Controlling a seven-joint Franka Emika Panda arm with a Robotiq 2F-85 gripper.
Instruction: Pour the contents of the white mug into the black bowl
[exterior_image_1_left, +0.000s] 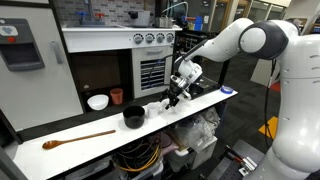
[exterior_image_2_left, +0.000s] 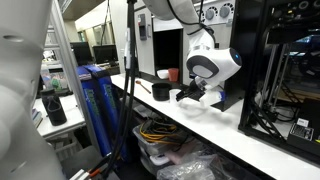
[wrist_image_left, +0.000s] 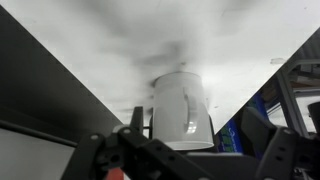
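Where jaws point, white mug (wrist_image_left: 183, 110) stands — near.

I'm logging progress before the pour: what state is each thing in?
mug: upright on the table, at the gripper.
gripper: low, at the mug; open.
black bowl: upright on the table.
red cup: upright.
white bowl: upright.
spoon: lying flat on the table.

Glossy white rounded arm (exterior_image_1_left: 252, 40), black fingers (wrist_image_left: 136, 121)
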